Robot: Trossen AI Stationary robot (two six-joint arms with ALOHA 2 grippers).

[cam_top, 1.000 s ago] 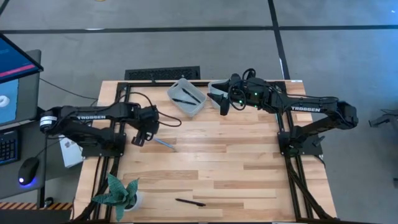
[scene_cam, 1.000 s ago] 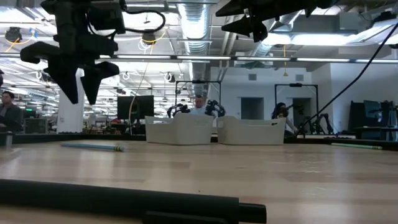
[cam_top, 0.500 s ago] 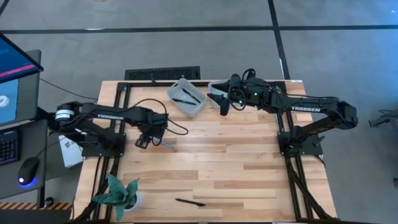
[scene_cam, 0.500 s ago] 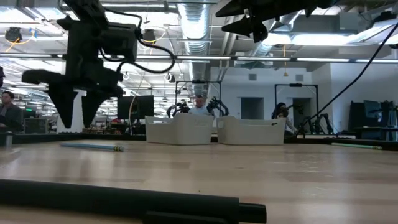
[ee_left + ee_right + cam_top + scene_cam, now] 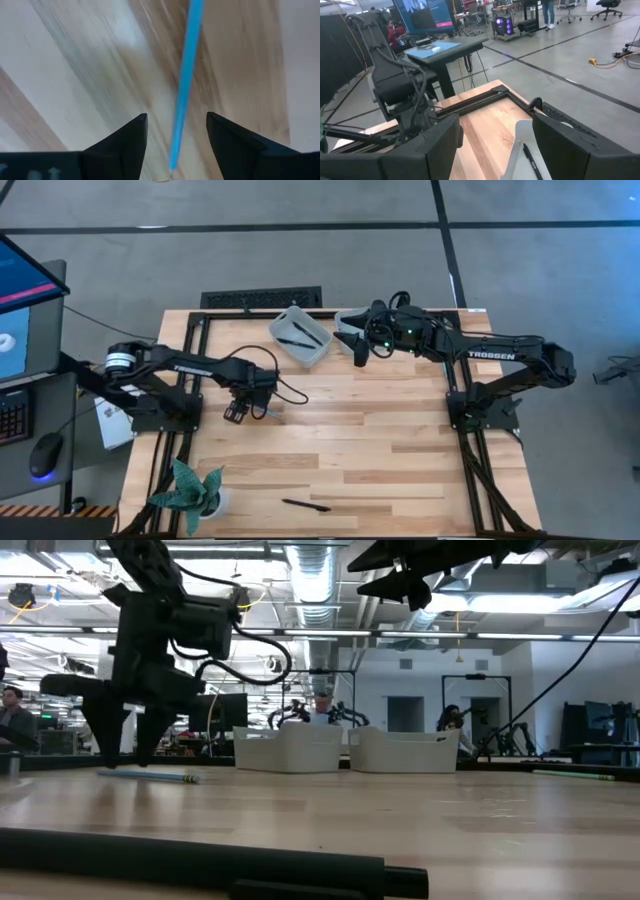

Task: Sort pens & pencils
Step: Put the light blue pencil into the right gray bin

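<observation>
A potted plant [image 5: 190, 488] (possibly artificial) sits at the table's [image 5: 400, 440] corner.

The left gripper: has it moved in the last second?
Yes. In the low view the left gripper has come down toward the table and now sits over the blue stick, fingers open. The bin stayed put.

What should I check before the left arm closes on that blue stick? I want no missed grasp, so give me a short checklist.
1. Left gripper open: ok.
2. Blue stick lies between the fingers in the left wrist view: ok.
3. Fingertips down at the table: cannot tell; the low view shows them just above the wood.
4. Nothing else near the stick: ok.
5. Right gripper out of the way, over the bins: ok.
</observation>
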